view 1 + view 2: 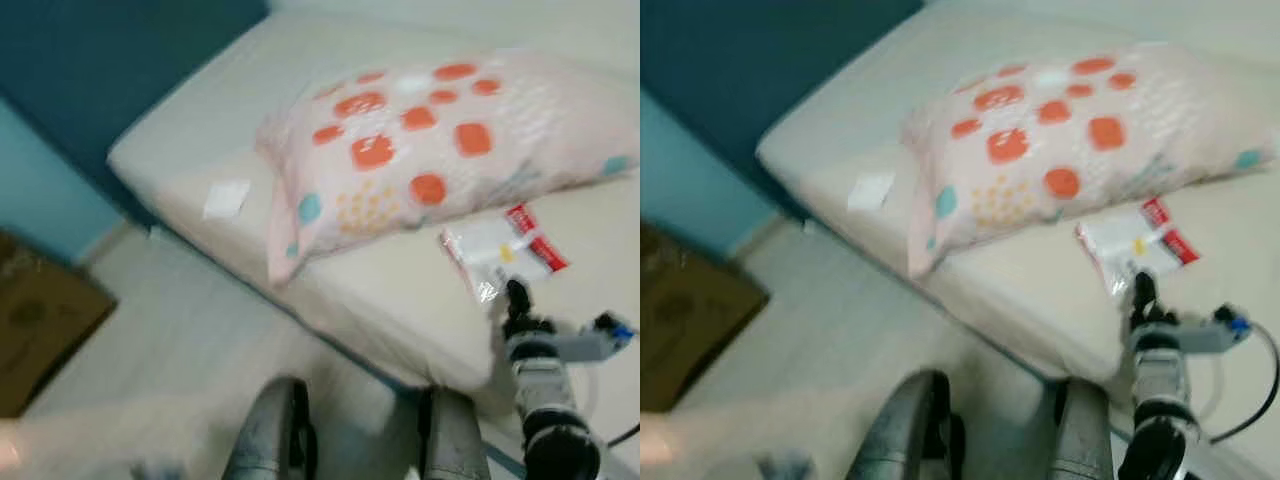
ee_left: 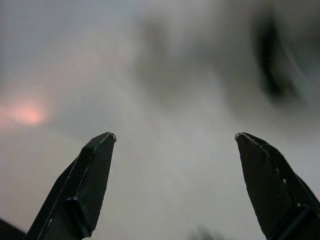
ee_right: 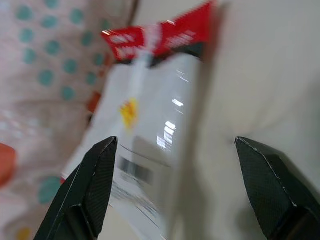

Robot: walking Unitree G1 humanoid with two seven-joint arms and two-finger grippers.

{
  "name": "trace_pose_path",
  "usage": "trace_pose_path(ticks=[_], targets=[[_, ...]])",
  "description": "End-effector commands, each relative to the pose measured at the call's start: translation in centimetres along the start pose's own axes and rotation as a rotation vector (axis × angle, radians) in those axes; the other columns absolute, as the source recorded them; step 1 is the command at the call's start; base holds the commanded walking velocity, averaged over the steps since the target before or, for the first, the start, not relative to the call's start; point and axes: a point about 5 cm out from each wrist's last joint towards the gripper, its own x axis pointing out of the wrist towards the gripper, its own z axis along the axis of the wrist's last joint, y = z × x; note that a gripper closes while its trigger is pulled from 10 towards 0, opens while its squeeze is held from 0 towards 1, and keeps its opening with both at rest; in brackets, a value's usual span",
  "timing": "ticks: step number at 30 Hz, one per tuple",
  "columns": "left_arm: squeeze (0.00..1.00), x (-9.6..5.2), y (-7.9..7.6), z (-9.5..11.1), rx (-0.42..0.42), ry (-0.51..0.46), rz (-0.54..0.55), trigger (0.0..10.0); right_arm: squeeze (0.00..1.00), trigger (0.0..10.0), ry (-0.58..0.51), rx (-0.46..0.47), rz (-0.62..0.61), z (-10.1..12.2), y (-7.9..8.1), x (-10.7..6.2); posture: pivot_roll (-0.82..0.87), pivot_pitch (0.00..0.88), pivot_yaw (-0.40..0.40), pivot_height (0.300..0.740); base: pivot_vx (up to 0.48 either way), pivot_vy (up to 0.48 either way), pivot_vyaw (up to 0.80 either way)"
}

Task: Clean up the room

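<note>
Right wrist view: glossy white, red-topped packet [image 3: 150,125].

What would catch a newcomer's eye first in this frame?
The big pink pillow with orange spots, lying across the pale mattress, stands out first. Just in front of it on the mattress lies a clear plastic packet with a red end, and the right gripper is open and aimed at that packet. A small white scrap of paper lies near the mattress corner, beside the pillow.
</note>
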Motion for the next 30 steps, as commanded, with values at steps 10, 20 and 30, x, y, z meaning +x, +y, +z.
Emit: trace_pose_path(ticks=[10,20,30], targets=[[0.00,-1.6,3.3,1.2,-0.013,-0.095,0.035,10.0,0.00,10.0,0.096,0.060,0.072,-1.6,3.1,1.8,0.35,0.550,0.197,0.615,0.000,0.000,0.00],[0.00,-2.7,3.5,1.0,-0.024,-0.074,0.025,10.0,0.00,0.0,0.138,0.079,0.207,-2.9,6.7,3.1,0.35,0.542,0.176,0.615,0.000,0.000,0.00],[0.00,-0.4,0.9,1.5,-0.078,-0.062,0.013,10.0,0.00,0.0,-0.004,0.114,0.288,0.0,6.6,3.3,0.25,0.399,0.113,0.615,0.000,0.000,0.00]])
